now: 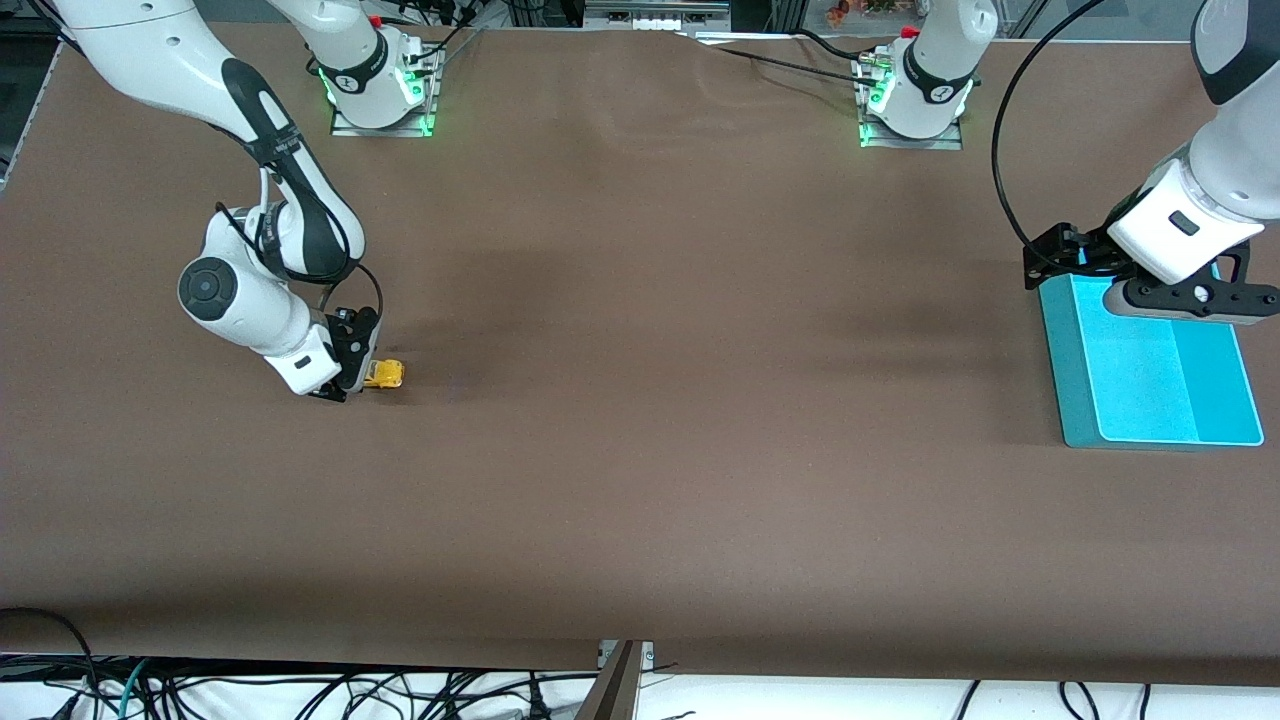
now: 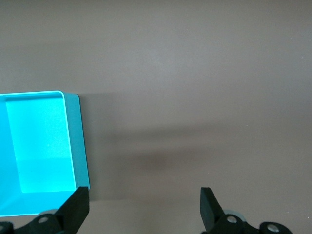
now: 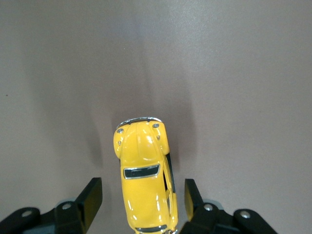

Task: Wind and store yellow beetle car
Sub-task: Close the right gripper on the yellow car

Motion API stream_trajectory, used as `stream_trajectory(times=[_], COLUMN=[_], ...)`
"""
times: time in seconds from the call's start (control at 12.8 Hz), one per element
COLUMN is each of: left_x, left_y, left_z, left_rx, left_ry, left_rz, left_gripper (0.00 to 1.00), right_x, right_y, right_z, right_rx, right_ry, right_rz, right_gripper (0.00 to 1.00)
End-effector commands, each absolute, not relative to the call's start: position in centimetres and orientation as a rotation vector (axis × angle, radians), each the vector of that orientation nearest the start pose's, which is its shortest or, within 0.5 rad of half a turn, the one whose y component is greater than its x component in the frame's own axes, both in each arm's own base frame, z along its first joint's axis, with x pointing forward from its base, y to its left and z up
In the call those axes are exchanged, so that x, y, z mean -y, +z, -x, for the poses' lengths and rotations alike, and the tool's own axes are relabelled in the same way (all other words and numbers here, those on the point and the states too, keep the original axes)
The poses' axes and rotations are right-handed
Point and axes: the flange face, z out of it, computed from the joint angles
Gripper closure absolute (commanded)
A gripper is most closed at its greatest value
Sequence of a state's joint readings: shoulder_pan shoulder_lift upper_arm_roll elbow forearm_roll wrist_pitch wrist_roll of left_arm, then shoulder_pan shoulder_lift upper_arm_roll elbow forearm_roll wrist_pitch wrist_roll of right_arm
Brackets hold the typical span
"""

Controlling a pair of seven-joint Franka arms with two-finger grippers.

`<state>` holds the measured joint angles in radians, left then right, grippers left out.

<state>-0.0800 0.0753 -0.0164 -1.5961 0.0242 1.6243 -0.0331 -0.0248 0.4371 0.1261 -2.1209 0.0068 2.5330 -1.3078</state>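
The brown table holds a cyan tray, nothing in it, at the left arm's end. The left gripper waits spread over its edge. The right gripper, unclenched, straddles the yellow beetle car on the table, fingers apart from it.

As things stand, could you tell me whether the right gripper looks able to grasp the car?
Probably yes: the right gripper is open, low at the table, and the car sits between its fingers with a gap on each side and nothing in the way.
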Motion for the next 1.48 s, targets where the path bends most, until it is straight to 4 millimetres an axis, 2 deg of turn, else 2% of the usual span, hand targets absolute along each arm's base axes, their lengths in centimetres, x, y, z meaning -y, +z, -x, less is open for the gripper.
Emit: stream_trajectory(times=[0.0,0.39,0.78,1.4], left_x=[5.43,5.43,5.35,5.46], left_y=[57.93,57.93,57.93,57.48], left_z=[-58.01,-58.01,-58.02,-58.2], left_rx=[-0.089,-0.092,-0.087,-0.092], left_ry=[0.069,0.069,0.069,0.081], left_rz=[3.098,3.098,3.098,3.099], left_gripper=[0.0,0.0,0.0,0.0], right_x=[-5.49,-5.59,-5.7,-5.06], right_y=[20.0,19.91,19.92,19.53], right_z=[-57.42,-57.52,-58.0,-58.18], right_rx=[1.997,2.061,2.188,2.135], right_ry=[-0.035,-0.036,-0.076,-0.101], right_rz=[2.35,2.296,2.199,2.254], right_gripper=[0.43,0.8,0.8,0.8])
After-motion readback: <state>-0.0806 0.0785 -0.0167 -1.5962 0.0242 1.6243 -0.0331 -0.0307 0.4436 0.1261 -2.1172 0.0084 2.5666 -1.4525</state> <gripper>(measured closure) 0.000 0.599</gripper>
